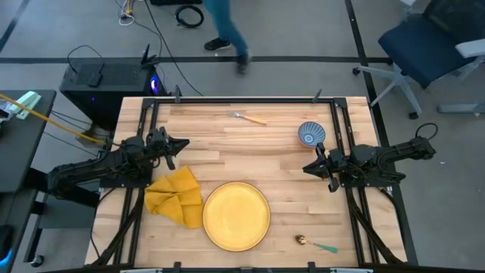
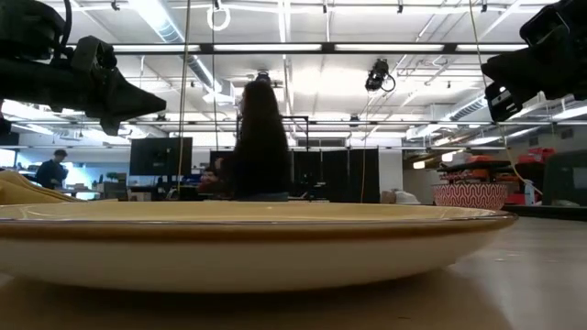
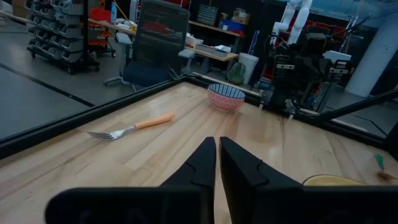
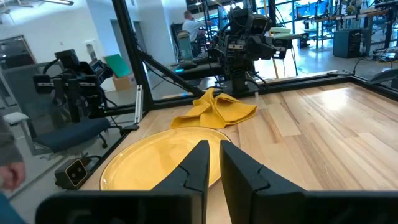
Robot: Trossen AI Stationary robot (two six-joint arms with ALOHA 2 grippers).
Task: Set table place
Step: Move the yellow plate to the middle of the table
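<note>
A round yellow plate (image 1: pixel 236 215) lies flat near the table's near edge, in the middle. A crumpled yellow napkin (image 1: pixel 175 196) lies on the table at the plate's left. A small blue-patterned bowl (image 1: pixel 311 135) stands at the far right. An orange-handled fork (image 1: pixel 249 117) lies near the far edge. A green-handled gold spoon (image 1: pixel 317 244) lies at the near right. My left gripper (image 1: pixel 184 143) hovers shut and empty above the table's left side, beyond the napkin. My right gripper (image 1: pixel 306 167) hovers slightly open and empty at the right, nearer than the bowl.
Black metal rails (image 1: pixel 242 99) edge the light wooden table (image 1: pixel 250 155). A person (image 1: pixel 226 26) walks on the floor beyond the far edge. A blue office chair (image 1: pixel 432 38) stands at the far right, off the table.
</note>
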